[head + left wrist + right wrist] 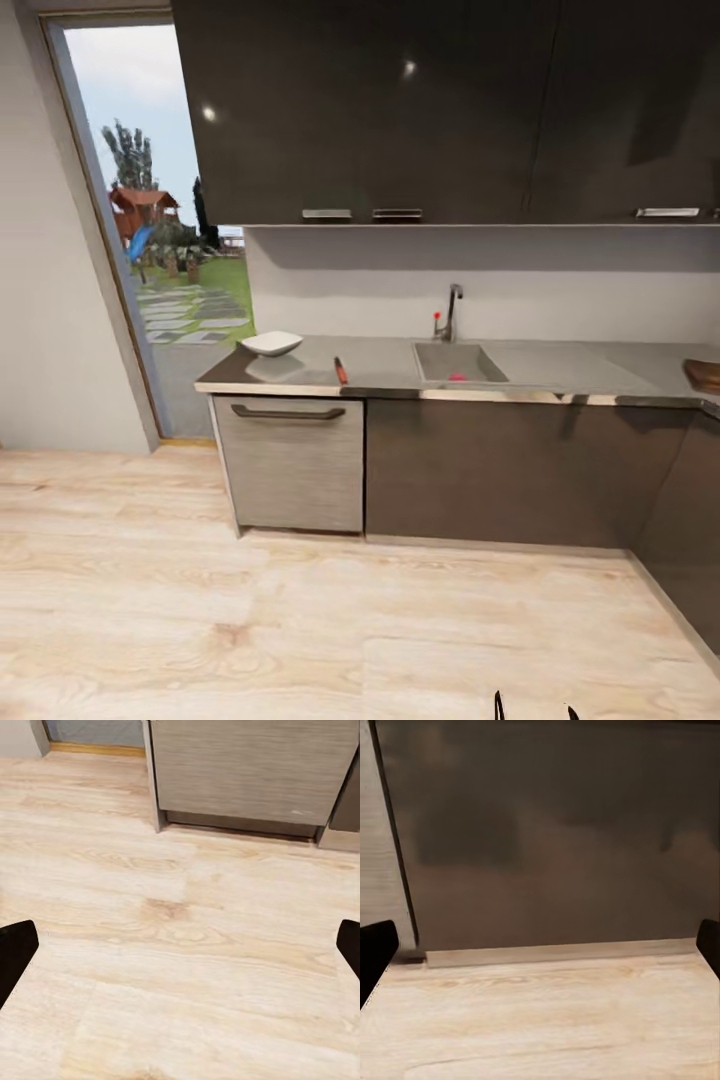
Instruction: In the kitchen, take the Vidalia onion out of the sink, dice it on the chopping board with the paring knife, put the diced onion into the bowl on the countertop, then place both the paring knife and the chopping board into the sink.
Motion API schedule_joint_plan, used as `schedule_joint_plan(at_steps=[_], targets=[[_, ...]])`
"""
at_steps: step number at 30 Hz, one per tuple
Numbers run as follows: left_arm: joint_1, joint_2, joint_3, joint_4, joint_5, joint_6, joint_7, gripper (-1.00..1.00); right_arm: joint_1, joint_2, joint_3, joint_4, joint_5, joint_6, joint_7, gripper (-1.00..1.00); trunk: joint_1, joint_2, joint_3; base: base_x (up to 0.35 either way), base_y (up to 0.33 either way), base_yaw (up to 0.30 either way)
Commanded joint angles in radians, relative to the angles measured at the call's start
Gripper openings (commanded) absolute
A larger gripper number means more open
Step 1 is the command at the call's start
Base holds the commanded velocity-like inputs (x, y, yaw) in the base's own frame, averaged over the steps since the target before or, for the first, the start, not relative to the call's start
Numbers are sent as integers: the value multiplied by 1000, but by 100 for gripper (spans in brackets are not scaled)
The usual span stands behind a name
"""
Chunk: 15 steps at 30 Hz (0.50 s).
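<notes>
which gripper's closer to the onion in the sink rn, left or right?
Right, by a small margin. Its wrist view faces the dark cabinet under the sink, where the Vidalia onion lies; the left faces the lighter cabinet further left.

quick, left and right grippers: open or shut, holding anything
left gripper: open, fingers spread wide, nothing held
right gripper: open, fingers spread wide, nothing held

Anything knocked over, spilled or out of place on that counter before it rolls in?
Nothing stands out. Bowl sits upright at the countertop's door end, paring knife lies flat near the front edge, onion rests in the sink.
</notes>
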Motion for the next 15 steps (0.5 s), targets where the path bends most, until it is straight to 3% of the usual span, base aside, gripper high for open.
schedule_joint_plan(at_steps=[1, 15], targets=[[0, 0, -2, 0, 6, -2, 0, 100, 0, 0, 1, -1, 8, 1, -8, 100, 1, 0, -1, 323, 112, 98], [0, 0, -2, 3, 4, -2, -1, 100, 0, 0, 1, -1, 8, 1, -7, 100, 1, 0, 1, 320, 120, -10]])
